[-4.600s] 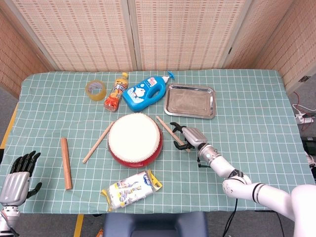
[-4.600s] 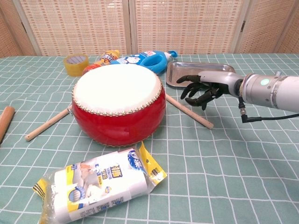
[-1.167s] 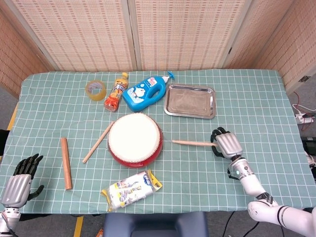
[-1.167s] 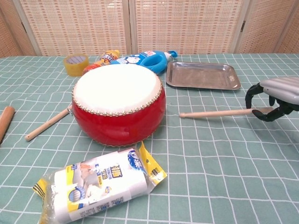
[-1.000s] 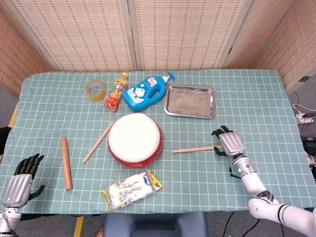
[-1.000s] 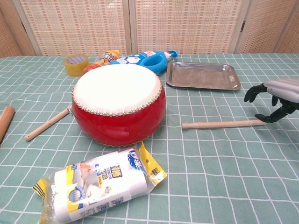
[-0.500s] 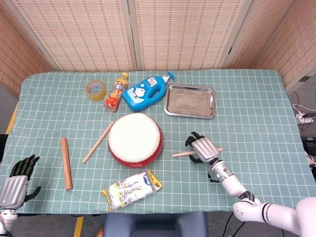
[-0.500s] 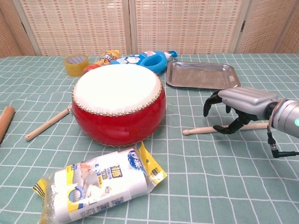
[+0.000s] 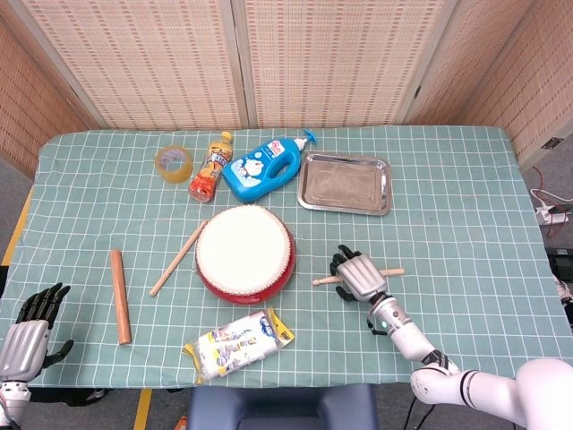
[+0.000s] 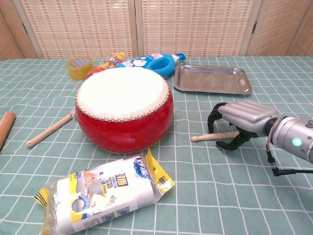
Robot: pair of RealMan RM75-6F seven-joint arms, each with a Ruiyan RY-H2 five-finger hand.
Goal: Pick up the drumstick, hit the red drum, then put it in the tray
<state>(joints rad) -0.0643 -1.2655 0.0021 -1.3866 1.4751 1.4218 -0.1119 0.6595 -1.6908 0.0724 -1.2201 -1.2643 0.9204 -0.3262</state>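
The red drum (image 9: 244, 251) (image 10: 124, 107) with its white skin stands mid-table. To its right a wooden drumstick (image 9: 392, 270) (image 10: 203, 137) lies flat on the cloth. My right hand (image 9: 360, 275) (image 10: 239, 122) arches over the stick's middle, fingers behind it and thumb in front, tips near the cloth. The fingers are not closed tight on the stick. A second drumstick (image 9: 177, 260) (image 10: 49, 131) lies left of the drum. The empty metal tray (image 9: 345, 182) (image 10: 211, 79) sits behind, to the right. My left hand (image 9: 22, 345) rests open at the table's front left corner.
A thick wooden rod (image 9: 119, 296) (image 10: 6, 125) lies at the left. Tape roll (image 9: 174, 162), an orange bottle (image 9: 209, 168) and a blue detergent bottle (image 9: 264, 168) line the back. A packet of tissues (image 9: 238, 340) (image 10: 105, 188) lies in front of the drum.
The right hand dropped the stick it held by its end, then slid left along it to its middle. Its fingers have now curled lower around the stick. The left hand barely moved.
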